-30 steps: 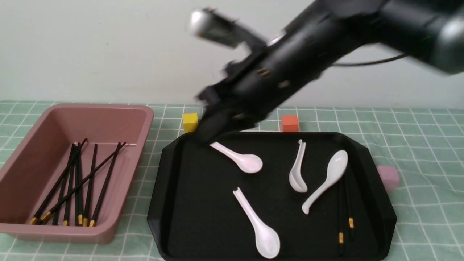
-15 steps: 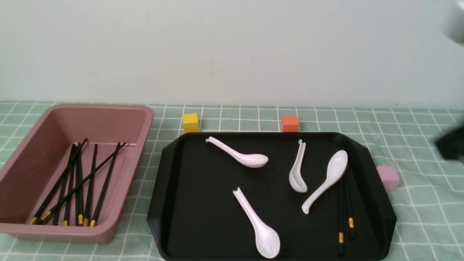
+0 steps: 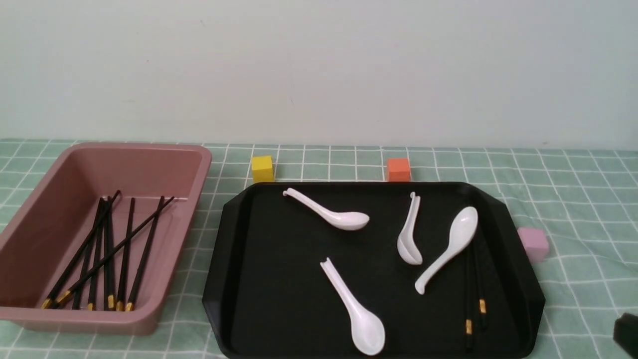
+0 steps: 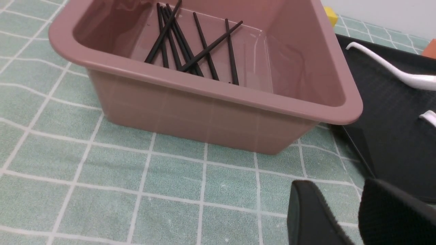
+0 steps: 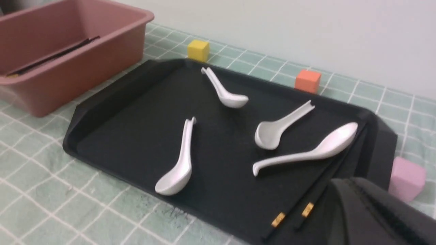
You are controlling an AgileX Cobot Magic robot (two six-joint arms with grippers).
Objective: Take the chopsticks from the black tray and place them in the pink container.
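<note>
Two chopsticks [image 3: 474, 299] lie side by side in the black tray [image 3: 224, 259], hard along its right rim, with their gold bands toward the near edge and their far ends running under a long spoon [image 3: 448, 249]. Several more rest in the pink container [image 3: 199, 164], which stands just left of the tray.

A second ago the right arm stretched over the tray's far left corner, above the far spoon [image 3: 329, 214]. Now the arm is gone from there, and only a dark corner of the right gripper [image 3: 628, 334] shows at the lower right of the front view, outside the tray. That spoon has rolled onto its side and slid slightly right; everything else lies as before. The right wrist view shows only one dark mass of the claw near the gold bands, so I cannot tell how far it is parted. The left gripper [image 4: 337, 190] hangs over the checked cloth [image 4: 102, 170] by the container's near corner, its fingers slightly apart and holding nothing.

The raised rim stands right beside the pair, and a pink cube [image 3: 533, 243] sits just outside it. A yellow cube [image 3: 262, 168] and an orange cube [image 3: 398, 169] stand behind the far rim. Bare tray floor shows left of the pair, between the spoons
</note>
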